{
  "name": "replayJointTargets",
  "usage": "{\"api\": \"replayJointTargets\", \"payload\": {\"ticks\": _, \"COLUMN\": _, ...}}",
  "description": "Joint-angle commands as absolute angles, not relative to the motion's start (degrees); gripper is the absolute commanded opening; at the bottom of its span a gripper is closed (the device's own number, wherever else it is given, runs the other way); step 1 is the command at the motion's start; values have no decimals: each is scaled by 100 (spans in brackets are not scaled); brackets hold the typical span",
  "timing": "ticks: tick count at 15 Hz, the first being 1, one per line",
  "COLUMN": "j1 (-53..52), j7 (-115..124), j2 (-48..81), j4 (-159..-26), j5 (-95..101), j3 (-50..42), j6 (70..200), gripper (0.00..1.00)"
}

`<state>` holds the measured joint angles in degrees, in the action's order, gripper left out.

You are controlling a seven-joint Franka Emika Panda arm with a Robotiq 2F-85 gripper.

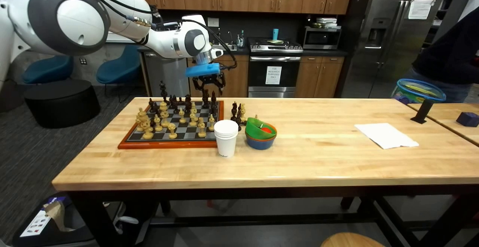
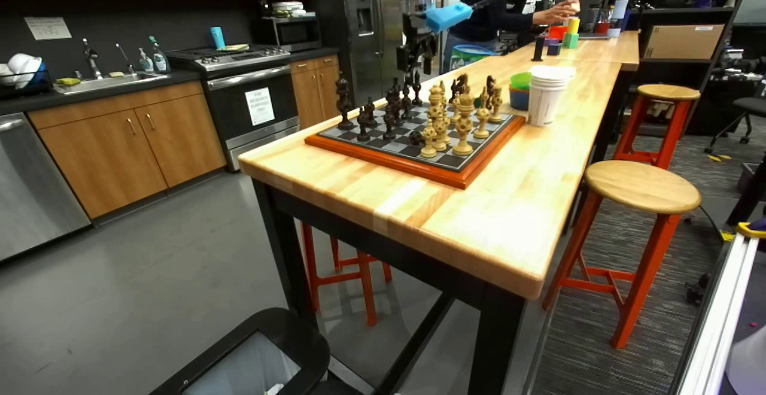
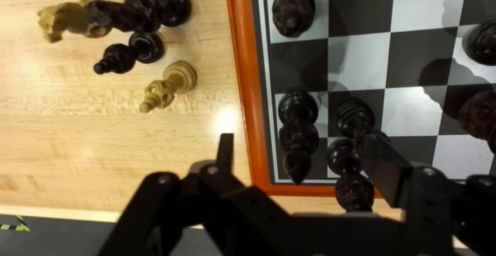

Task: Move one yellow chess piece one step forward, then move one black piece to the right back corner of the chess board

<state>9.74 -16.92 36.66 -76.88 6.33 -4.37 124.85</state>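
Nine o'clock on the desk (image 1: 318, 149), from where I stand: the board (image 1: 170, 145), yellow pieces (image 1: 172, 128) toward its six, black pieces (image 1: 188, 103) toward its twelve. Over its one o'clock corner hangs the pincer (image 1: 210, 87), jaws apart.
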Motion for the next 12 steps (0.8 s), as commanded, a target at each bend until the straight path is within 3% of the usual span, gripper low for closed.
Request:
{"api": "replayJointTargets", "payload": {"ticks": 1, "j1": 920, "j7": -1515, "j2": 3632, "j4": -7704, "j5": 705, "j3": -457, "j6": 12498, "gripper": 52}}
{"api": "replayJointTargets", "payload": {"ticks": 3, "j1": 899, "j7": -1478, "j2": 3622, "j4": -7717, "j5": 707, "j3": -453, "j6": 12499, "gripper": 35}}
{"api": "replayJointTargets", "payload": {"ticks": 6, "j1": 871, "j7": -1363, "j2": 3559, "j4": -7829, "j5": 696, "j3": -465, "j6": 12563, "gripper": 30}}
{"api": "replayJointTargets", "payload": {"ticks": 12, "j1": 844, "j7": -1098, "j2": 3383, "j4": -8166, "j5": 727, "j3": -514, "j6": 12697, "gripper": 45}}
